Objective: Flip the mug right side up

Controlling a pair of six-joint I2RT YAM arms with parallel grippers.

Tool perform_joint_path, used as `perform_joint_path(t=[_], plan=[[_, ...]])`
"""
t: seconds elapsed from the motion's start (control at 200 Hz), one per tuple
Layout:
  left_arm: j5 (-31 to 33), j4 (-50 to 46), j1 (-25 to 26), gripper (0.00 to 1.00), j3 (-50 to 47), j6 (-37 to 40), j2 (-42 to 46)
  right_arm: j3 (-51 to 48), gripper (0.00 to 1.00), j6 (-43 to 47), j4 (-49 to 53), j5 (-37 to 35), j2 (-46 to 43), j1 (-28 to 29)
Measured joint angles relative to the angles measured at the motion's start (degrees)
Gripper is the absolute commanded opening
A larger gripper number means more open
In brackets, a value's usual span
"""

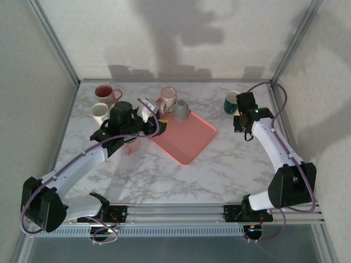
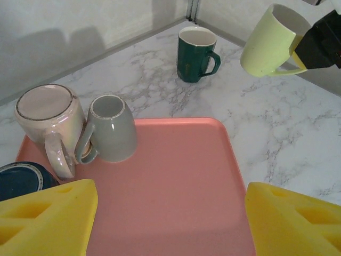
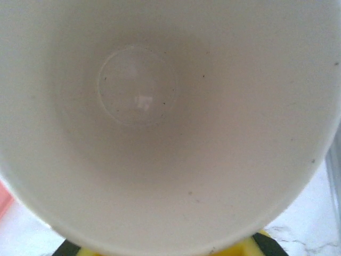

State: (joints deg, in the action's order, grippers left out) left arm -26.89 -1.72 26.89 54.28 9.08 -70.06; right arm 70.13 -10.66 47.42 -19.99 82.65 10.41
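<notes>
A pale yellow-green mug (image 2: 269, 40) hangs tilted in the air above the marble table, its mouth up and toward the right arm. My right gripper (image 1: 242, 121) is shut on it at the handle side. In the right wrist view I look straight into the mug's white inside (image 3: 138, 90), with a bit of yellow finger pad (image 3: 246, 249) under the rim. My left gripper (image 2: 170, 224) is open above the pink tray (image 2: 181, 186), nothing between its yellow fingers (image 2: 48, 218).
A cream-pink mug (image 2: 48, 120) and a grey mug (image 2: 111, 128) stand upside down at the tray's far end, a dark blue one (image 2: 21, 178) beside them. A dark green mug (image 2: 194, 53) stands upright near the right arm. Red (image 1: 104, 92) and white (image 1: 100, 112) mugs stand at back left.
</notes>
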Motion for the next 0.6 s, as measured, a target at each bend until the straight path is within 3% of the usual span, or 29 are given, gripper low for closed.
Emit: perform_joint_path(t=[0.601], plan=[[0.90,-0.33,0.00,0.71,-1.75,0.92,-1.03,7.26,0.00,2.14,-5.33,0.28,19.06,-7.10]])
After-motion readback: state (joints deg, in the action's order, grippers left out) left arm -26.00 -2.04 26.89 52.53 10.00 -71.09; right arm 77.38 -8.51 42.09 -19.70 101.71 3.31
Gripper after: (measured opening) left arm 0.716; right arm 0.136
